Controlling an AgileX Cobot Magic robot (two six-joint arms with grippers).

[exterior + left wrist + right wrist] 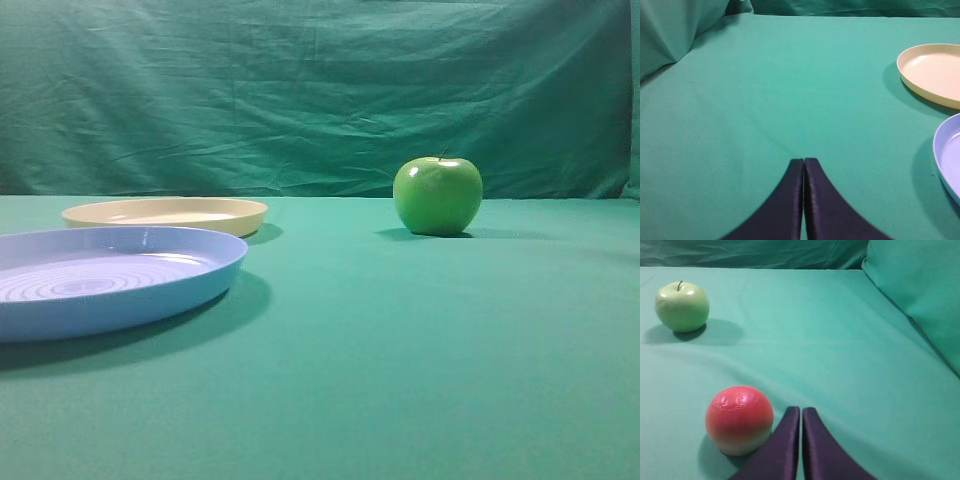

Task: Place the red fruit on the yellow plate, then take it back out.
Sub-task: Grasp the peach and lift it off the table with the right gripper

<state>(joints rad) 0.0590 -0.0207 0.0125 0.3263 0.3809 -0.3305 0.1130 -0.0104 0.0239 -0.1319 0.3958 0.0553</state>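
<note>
The red fruit (pixel 739 419), red all over, rests on the green cloth just left of my right gripper (pixel 801 410), whose dark fingers are shut with nothing between them. The fruit does not show in the exterior high view. The yellow plate (pixel 165 213) lies empty at the back left and shows again as the plate (pixel 932 72) at the right edge of the left wrist view. My left gripper (pixel 804 161) is shut and empty over bare cloth, left of both plates. Neither gripper shows in the exterior high view.
A light blue ringed plate (pixel 105 275) sits in front of the yellow one, and its rim (pixel 947 157) shows in the left wrist view. A glossy green apple (pixel 437 195) stands at the back right, also the apple (pixel 682 306). Green cloth backdrop rises behind the table.
</note>
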